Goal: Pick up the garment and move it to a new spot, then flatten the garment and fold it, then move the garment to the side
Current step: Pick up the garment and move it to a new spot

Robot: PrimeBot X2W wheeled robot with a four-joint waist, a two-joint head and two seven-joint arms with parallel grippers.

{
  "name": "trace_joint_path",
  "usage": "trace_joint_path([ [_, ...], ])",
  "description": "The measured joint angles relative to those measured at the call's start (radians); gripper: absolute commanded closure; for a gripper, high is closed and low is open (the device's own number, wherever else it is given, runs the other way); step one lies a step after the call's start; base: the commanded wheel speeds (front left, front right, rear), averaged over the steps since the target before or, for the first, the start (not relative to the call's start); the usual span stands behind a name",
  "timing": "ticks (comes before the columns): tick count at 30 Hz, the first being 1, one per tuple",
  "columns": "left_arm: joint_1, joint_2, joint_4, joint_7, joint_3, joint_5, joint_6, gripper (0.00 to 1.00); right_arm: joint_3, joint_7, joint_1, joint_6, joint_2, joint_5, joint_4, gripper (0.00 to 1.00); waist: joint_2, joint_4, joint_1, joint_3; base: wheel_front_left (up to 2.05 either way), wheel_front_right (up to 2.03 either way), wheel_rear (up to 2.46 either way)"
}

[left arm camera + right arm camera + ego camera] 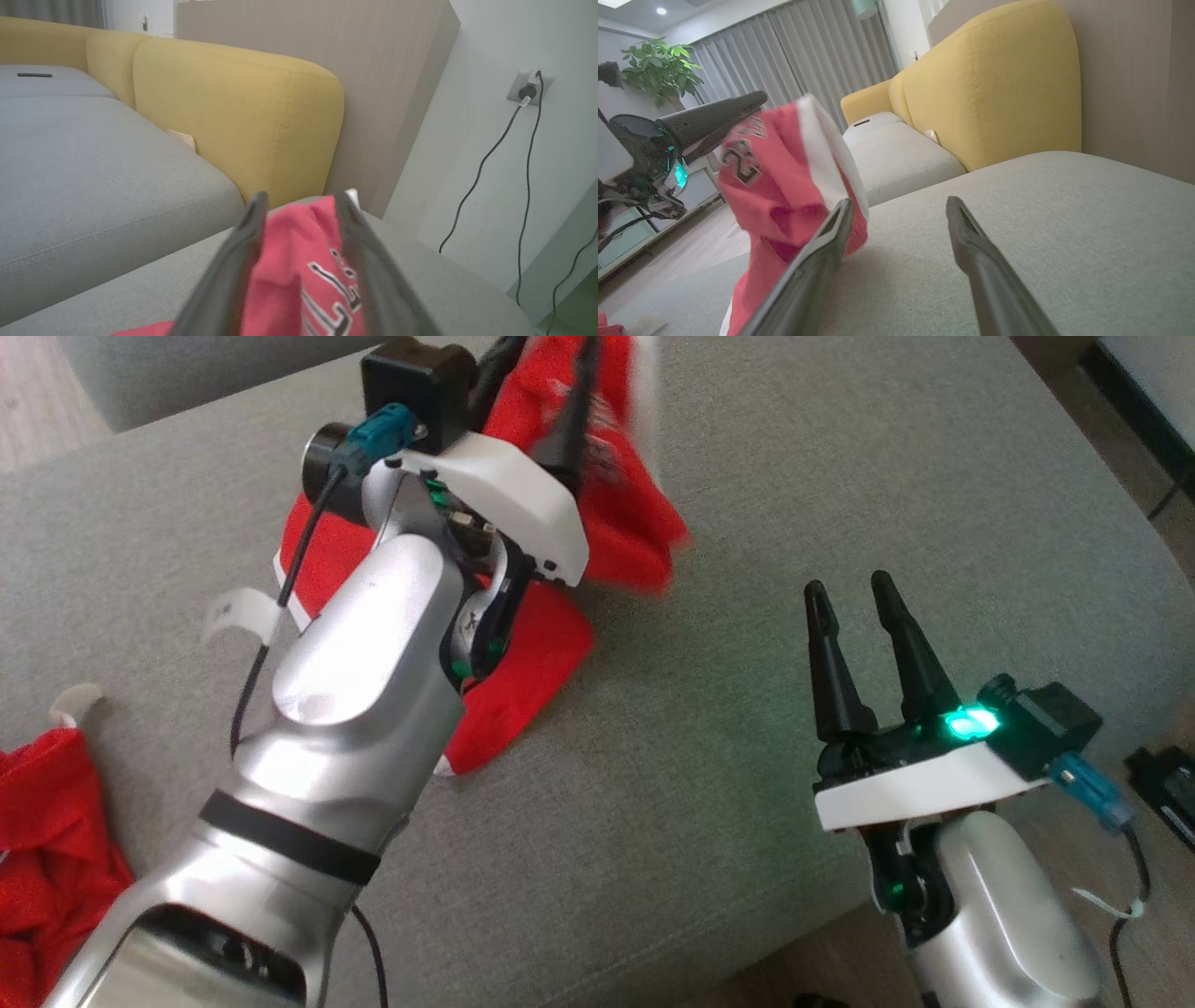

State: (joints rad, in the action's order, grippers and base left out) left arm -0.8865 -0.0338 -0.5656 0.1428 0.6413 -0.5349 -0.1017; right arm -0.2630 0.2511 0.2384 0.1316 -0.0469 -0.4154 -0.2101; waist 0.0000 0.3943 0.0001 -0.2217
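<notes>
1. The garment (635, 523) is being shown partly raised. Its upper part is bunched up around the left gripper (302, 199), while its lower part is lying on the grey cushion (840, 448), to the left of the cushion's middle in the head view.
2. A crumpled landing is being risked. The cloth is blurred and is not being pinched tightly, so it may drop in a heap and add to the flattening work.
3. A snag is also being risked. Folds are being draped over the dark fingers (224, 280), so the garment could be dragged out of place if the arm is pulled away.
4. A mix-up is being invited by a second red cloth (47, 840) lying at the cushion's near left edge (well apart from the garment, yet the same colour).
5. The left fingers are being held wide apart, nearly as wide as the other pair, with red lettered cloth filling the gap between them. The cloth is touching both fingers, but a firm grip is not being shown.
6. The right gripper (850, 583) is being held fully spread above the cushion's near right part. Nothing is being gripped or touched by it, and the garment is lying off to its left.
</notes>
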Motion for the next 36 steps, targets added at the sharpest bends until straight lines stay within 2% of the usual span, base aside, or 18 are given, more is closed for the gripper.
trace_joint_path([
  [7,0.001,0.002,-0.109,0.077,0.017,-0.035,-0.012,0.00,0.035,0.000,-0.002,0.000,0.000,0.016,0.000,0.00,0.0000,-0.056,0.0000,0.015,0.00,0.00,0.00],
  [13,0.015,-0.032,-0.113,0.106,-0.022,-0.035,-0.002,0.00,0.081,0.000,-0.006,0.000,0.000,0.050,0.000,0.00,0.0000,-0.130,-0.0001,0.030,0.00,0.00,0.00],
  [19,0.170,-0.126,0.019,0.107,-0.082,0.008,0.024,0.00,0.122,0.000,-0.041,0.000,0.000,0.086,-0.002,0.00,0.0000,-0.236,-0.0001,0.058,0.00,0.00,0.00],
  [24,0.380,-0.156,0.163,0.107,-0.145,0.051,0.033,0.00,0.152,0.000,-0.072,0.000,0.001,0.103,-0.007,0.00,0.0000,-0.319,-0.0001,0.086,0.00,0.00,0.00],
  [30,0.605,-0.145,0.302,0.107,-0.233,0.112,0.035,0.00,0.167,0.000,-0.107,0.000,0.001,0.117,-0.009,0.00,0.0000,-0.382,-0.0001,0.134,0.00,0.00,0.00],
  [36,0.762,-0.086,0.349,0.107,-0.306,0.162,0.053,0.00,0.168,0.000,-0.158,0.000,0.001,0.117,-0.024,0.00,0.0000,-0.399,-0.0001,0.168,0.00,0.00,0.00],
])
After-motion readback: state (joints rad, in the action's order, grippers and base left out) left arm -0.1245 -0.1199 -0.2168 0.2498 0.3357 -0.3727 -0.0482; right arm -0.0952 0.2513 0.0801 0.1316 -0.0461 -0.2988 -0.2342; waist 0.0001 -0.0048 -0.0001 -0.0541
